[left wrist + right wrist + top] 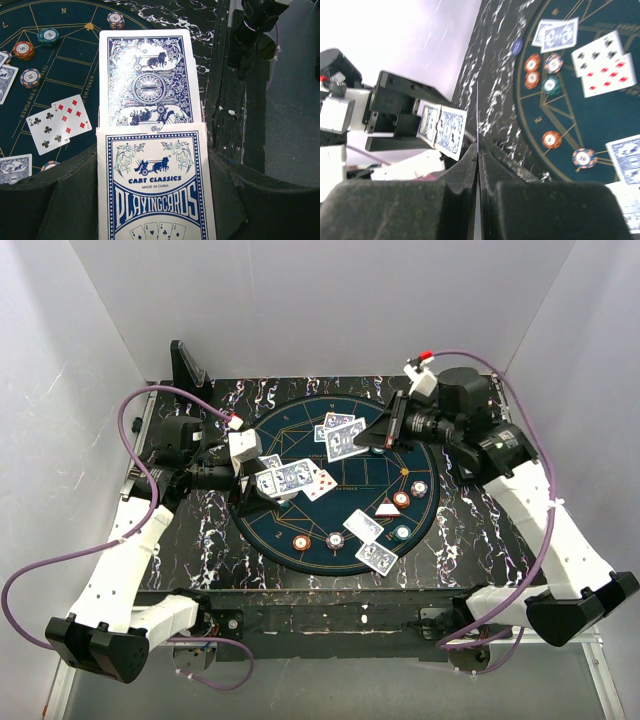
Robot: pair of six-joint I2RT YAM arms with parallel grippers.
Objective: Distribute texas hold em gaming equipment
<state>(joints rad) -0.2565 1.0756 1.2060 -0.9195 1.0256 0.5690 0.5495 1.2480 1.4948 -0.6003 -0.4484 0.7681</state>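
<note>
My left gripper (pixel 152 167) is clamped on the card box (pixel 156 200), with a blue-backed card (pixel 146 75) sticking out its top, at the mat's (pixel 70 65) left edge. My right gripper (pixel 478 150) is closed on a single card (pixel 477 112), seen edge-on. Chips (pixel 31 77) and loose cards (pixel 59 122) lie on the mat.

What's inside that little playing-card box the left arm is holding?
One blue-backed card sticks partway out of the top of the box. Whether more cards sit beneath it cannot be seen, because the box walls cover them.
</note>
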